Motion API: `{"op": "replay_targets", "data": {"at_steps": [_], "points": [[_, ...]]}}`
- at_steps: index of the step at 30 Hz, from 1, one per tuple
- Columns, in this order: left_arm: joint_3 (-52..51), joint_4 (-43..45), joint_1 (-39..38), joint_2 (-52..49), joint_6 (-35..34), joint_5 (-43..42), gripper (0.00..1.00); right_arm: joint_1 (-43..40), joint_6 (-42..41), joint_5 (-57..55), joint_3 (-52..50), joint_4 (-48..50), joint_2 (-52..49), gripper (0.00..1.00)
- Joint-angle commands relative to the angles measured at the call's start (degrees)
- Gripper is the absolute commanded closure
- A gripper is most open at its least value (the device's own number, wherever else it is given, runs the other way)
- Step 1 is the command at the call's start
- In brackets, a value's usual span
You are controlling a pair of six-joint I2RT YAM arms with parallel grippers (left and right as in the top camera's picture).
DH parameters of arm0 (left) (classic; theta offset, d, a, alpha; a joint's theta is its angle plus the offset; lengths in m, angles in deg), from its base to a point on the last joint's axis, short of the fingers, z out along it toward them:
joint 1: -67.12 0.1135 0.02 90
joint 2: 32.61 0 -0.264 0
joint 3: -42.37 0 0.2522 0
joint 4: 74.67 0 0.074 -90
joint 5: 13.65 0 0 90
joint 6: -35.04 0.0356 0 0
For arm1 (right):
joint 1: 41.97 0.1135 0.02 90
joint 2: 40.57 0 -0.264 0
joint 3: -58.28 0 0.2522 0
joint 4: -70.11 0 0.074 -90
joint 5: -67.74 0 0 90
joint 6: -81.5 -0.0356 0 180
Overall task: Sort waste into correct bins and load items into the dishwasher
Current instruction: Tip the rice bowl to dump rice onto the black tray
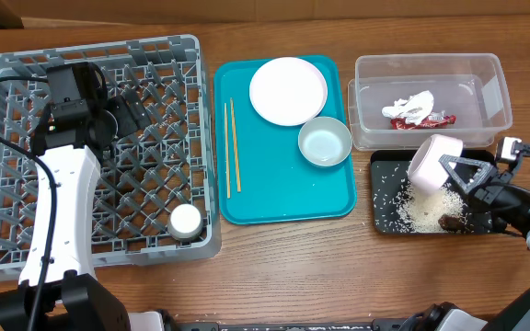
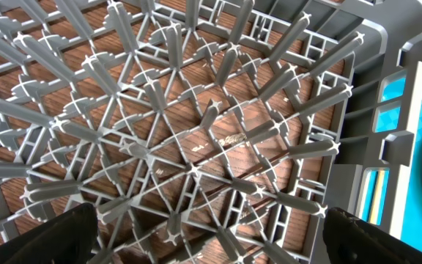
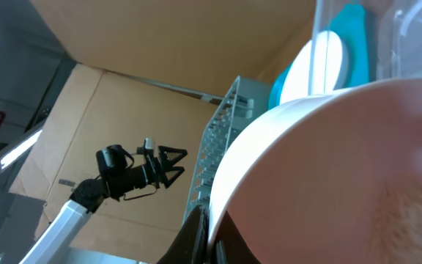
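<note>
Over the table, in the overhead view, a grey dish rack (image 1: 26,83) is seen on the left with the left gripper (image 1: 129,112) hanging above its grid floor. A small white cup (image 1: 186,222) stands near the rack's front right corner. A teal tray (image 1: 283,207) lies in the middle, and on it are found a pair of chopsticks (image 1: 231,147) along the left side, a white plate (image 1: 288,90) at the far end and an upright bowl (image 1: 325,142) just beside the plate. At the far right a clear tub (image 1: 431,62) is placed, with a crumpled napkin (image 1: 412,107) and a red-and-white wrapper (image 1: 421,120) inside. In front of it lies a black tray (image 1: 382,165) strewn with rice (image 1: 426,210) and brown bits (image 1: 451,222). Above this tray a tilted bowl (image 1: 433,164) is gripped at its rim by the right gripper (image 1: 463,170).

In the left wrist view, the rack's lattice (image 2: 196,147) fills the picture, wood showing through it. The two dark fingers (image 2: 64,235) are seen at the bottom corners, set wide apart with nothing between them.

In the right wrist view, the tilted bowl (image 3: 343,169) takes up most of the frame. Two dark fingers are pressed against its rim, one on each side, so the jaws are clamped on it. Beyond it the plate (image 3: 313,70), the teal tray (image 3: 350,29) and the rack's wall (image 3: 218,132) are visible.
</note>
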Motion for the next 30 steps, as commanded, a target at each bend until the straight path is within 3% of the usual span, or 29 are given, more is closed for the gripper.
{"op": "replay_targets", "data": {"at_steps": [1, 7, 13, 25, 30], "points": [[1.2, 0.2, 0.3, 1.6, -0.5, 0.5, 0.00, -0.5, -7.1, 2.9, -0.1, 3.2, -0.2, 0.96], [1.2, 0.2, 0.3, 1.6, -0.5, 0.5, 0.00, -0.5, -26.9, 2.9, -0.1, 6.6, -0.2, 0.96], [1.2, 0.2, 0.3, 1.6, -0.5, 0.6, 0.00, -0.5, -35.4, 2.9, -0.1, 6.8, -0.2, 0.96], [1.2, 0.2, 0.3, 1.6, -0.5, 0.5, 0.00, -0.2, -38.3, 1.8, 0.0, 10.9, 0.5, 0.96], [1.2, 0.2, 0.3, 1.6, -0.5, 0.5, 0.00, 4.3, -38.9, 0.7, 2.3, 13.9, 6.1, 0.96]]}}
